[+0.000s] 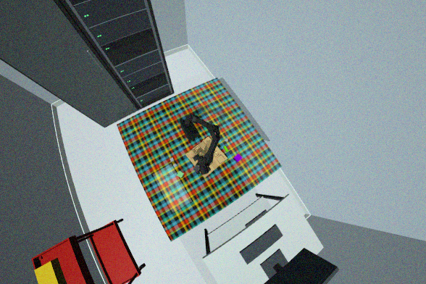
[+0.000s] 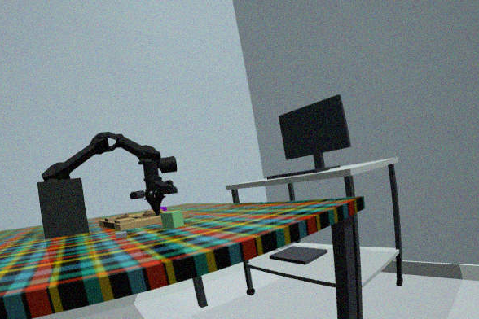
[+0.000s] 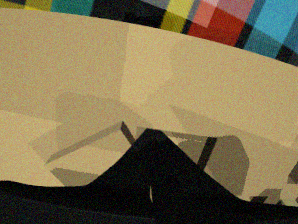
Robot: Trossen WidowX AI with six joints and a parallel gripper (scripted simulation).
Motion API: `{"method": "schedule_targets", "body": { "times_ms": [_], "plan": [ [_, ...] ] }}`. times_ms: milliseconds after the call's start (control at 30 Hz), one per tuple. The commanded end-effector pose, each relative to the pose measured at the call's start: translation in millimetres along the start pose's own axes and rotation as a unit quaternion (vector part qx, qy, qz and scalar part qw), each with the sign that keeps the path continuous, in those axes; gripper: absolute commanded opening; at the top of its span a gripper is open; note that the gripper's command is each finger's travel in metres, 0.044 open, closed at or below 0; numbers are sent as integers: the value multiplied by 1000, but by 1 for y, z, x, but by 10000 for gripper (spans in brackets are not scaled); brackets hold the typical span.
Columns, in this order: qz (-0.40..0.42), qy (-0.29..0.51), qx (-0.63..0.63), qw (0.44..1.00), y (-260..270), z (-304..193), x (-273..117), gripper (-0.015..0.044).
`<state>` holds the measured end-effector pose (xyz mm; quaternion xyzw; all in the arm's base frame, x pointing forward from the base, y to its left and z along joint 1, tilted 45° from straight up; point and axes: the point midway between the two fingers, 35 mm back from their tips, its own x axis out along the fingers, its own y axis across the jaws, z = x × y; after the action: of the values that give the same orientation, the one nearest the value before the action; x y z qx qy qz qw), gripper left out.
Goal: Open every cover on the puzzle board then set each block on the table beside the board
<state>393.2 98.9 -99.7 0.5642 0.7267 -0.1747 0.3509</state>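
Note:
The tan wooden puzzle board lies on the table under the arm. My gripper is shut and empty, pointing down with its tips low at the board's surface; in the top view the hand hides them. The wrist view shows slanted cover edges and dark gaps on both sides of the tips; how far each cover stands open is unclear. A light green block, a purple block and a bright green block rest on the table off the board.
Small grey pieces lie on the plaid tabletop, one of them a grey piece beyond the board. The arm's dark base stands behind the board. A desk with a monitor and a server rack stand past the table.

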Motion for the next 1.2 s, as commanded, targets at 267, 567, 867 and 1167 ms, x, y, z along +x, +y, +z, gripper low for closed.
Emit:
{"method": "schedule_targets", "body": {
  "times_ms": [267,567,867,1167],
  "plan": [
    [1,2,-1,1000,14,-5,0,0],
    [1,2,-1,1000,24,-10,0,0],
    [1,2,-1,1000,32,-14,0,0],
    [2,2,-1,1000,40,-21,0,0]
  ]
}}
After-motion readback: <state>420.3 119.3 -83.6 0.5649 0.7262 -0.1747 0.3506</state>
